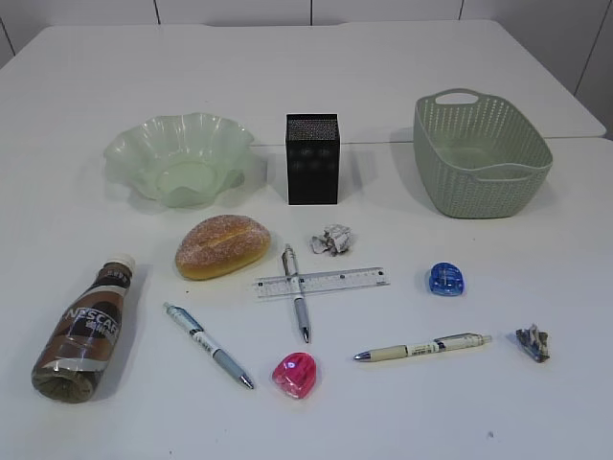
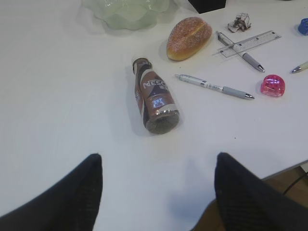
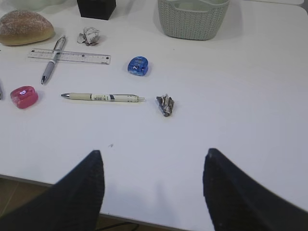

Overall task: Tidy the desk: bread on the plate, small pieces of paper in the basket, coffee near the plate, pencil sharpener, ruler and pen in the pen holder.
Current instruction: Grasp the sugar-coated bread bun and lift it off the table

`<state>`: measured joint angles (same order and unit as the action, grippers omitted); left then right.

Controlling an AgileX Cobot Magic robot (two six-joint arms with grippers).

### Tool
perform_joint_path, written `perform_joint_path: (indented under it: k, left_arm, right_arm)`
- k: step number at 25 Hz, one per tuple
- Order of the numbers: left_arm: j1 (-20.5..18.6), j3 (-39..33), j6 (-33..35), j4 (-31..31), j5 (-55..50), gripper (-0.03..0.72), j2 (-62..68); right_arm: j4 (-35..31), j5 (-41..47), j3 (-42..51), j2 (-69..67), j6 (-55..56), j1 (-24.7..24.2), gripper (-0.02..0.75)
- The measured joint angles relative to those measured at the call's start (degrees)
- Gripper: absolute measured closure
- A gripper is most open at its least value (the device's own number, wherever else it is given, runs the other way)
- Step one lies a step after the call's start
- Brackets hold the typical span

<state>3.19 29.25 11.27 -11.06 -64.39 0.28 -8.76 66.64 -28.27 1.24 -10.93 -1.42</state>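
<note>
On the white desk (image 1: 287,67) the bread (image 1: 222,245) lies in front of the empty plate (image 1: 124,146). The coffee (image 1: 84,331) lies on its side at the near left. The ruler (image 1: 335,281) crosses a grey pen (image 1: 296,297). Nearer lie another pen (image 1: 208,345) and a cream pen (image 1: 421,347). There is a pink pencil sharpener (image 1: 294,375) and a blue sharpener (image 1: 445,279). One paper wad (image 1: 332,240) lies mid-desk, another wad (image 1: 533,342) at the right. Pen holder (image 1: 312,158) and basket (image 1: 450,182) stand behind. My left gripper (image 2: 159,161) and right gripper (image 3: 154,154) hang open and empty over the near edge.
A second white table adjoins at the back, with a seam running behind the basket. The desk's front edge (image 3: 48,182) shows just under my right fingers (image 3: 89,187). In the left wrist view the coffee (image 2: 155,96) lies ahead of my left fingers (image 2: 82,192).
</note>
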Motion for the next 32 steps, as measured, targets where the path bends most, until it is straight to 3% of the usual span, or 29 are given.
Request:
perform_joint_path:
  k: [19,25,32]
  left_arm:
    - [0.0,0.3,0.0,0.0,0.1,0.18,1.0]
    - [0.0,7.7,0.0,0.9,-1.1,0.18,11.8]
    - [0.0,15.9,0.0,1.9,-5.2,0.189,26.6]
  right_arm:
    - [-1.0,0.0,0.0,0.0,0.1,0.0,0.227]
    - [-0.2,-0.1,-0.1,-1.4,3.0,0.0,0.227]
    - [0.8,-1.4,-2.1,-17.8,10.9,0.0,0.227]
